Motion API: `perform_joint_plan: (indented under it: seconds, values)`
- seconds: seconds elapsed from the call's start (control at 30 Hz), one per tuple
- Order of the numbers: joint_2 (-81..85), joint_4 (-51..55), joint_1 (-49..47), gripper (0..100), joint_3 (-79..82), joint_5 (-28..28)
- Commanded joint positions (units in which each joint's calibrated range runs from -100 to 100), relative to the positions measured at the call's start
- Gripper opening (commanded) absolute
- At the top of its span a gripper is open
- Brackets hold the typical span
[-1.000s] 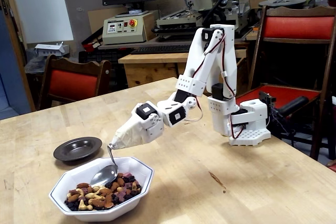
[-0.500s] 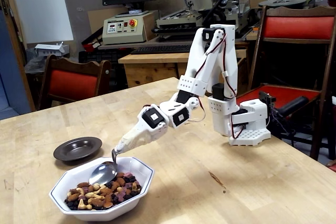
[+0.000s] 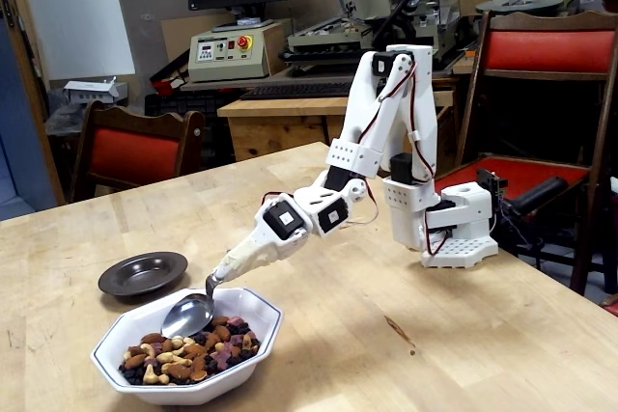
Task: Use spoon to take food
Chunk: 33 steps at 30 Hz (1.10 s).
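**Spoon turns and flattens at the back of the bowl**

The scene is a workshop: a wooden table (image 3: 406,267) in front, red-seated chairs and machines behind it. Near the front left corner of the table stands a white octagonal bowl (image 3: 253,308), and in it lies the food (image 3: 188,352), a mix of tan nuts and dark dried fruit, heaped toward the front of the bowl.

The spoon (image 3: 188,314) is fixed to the tip of the white arm (image 3: 290,224); its shiny oval bowl rests at the back edge of the pile, just touching or nearly touching the nuts. It looks empty. Compared with one second ago, the wrist has turned, so the tip piece now slopes flatter toward the bowl and the bent handle shows shorter. In the last half second almost nothing has moved.

No fingers are visible here: the spoon takes their place, so I cannot tell whether the gripper is spread or pressed together.

I judge the scoop is prepared but not started; the spoon must probably push forward into the pile.

A small dark plate (image 3: 143,273) waits empty beside the bowl, toward the left edge.
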State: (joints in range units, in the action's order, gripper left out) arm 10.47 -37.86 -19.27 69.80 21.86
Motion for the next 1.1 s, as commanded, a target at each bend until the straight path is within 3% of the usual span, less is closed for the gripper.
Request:
perform_joint_plan:
  seconds: [0.0,0.23,0.6,1.07]
  values:
    - [1.38,-0.16,0.08,4,-0.15,0.05]
    - [1.38,-0.32,-1.99,4,-0.15,-0.2]
    - [1.38,-0.48,-9.4,4,-0.24,-7.18]
    - [1.38,-0.48,-10.21,4,-0.77,-11.92]
